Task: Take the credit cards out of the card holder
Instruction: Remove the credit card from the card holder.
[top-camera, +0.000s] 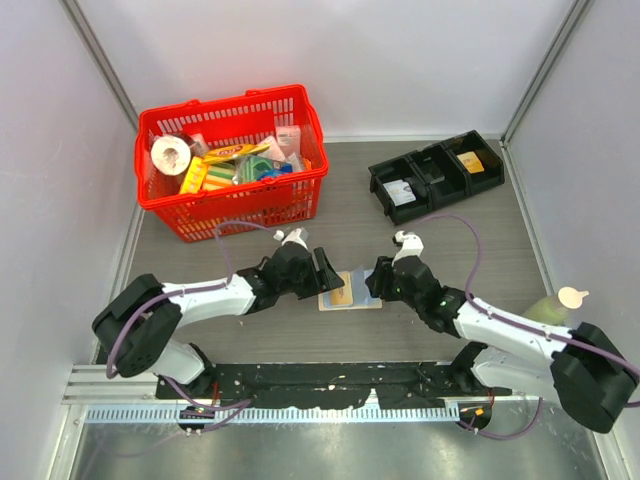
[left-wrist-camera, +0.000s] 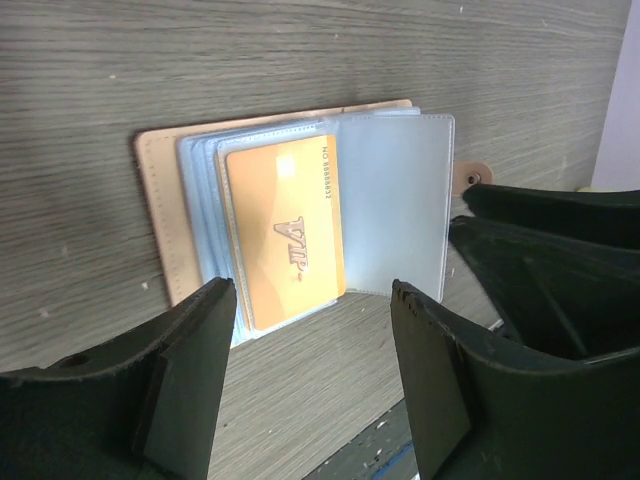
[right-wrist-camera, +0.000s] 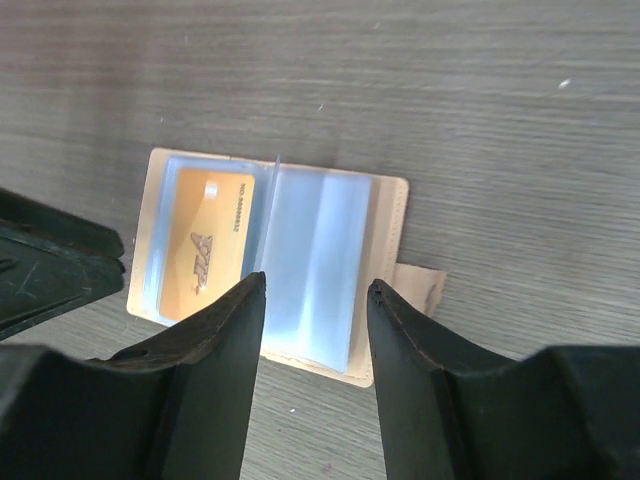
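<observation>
Two pincers stood released, gripping nothing: left pincer (top-camera: 325, 268) at 9 o'clock of the card holder (top-camera: 362, 301), right pincer (top-camera: 375, 278) at 3 o'clock. Holder lay open, flat on the tabletop (top-camera: 420, 330). Yellow-orange credit card (top-camera: 340, 296) sat sleeved in its 9 o'clock half. Red basket (top-camera: 225, 103) at 11 o'clock, well apart.

Robot test cell in a lab. Plain white panels (top-camera: 350, 60) are walling in a grey wood-grain table (top-camera: 350, 205) on three sides. Two robot arms, left arm (top-camera: 205, 297) and right arm (top-camera: 500, 330), are sitting bolted to a black mounting plate (top-camera: 300, 378) beside a metal rail (top-camera: 100, 384) at the near edge. A red shopping basket (top-camera: 235, 210) of mixed props and a black three-part tray (top-camera: 445, 197) are standing farther back.
</observation>
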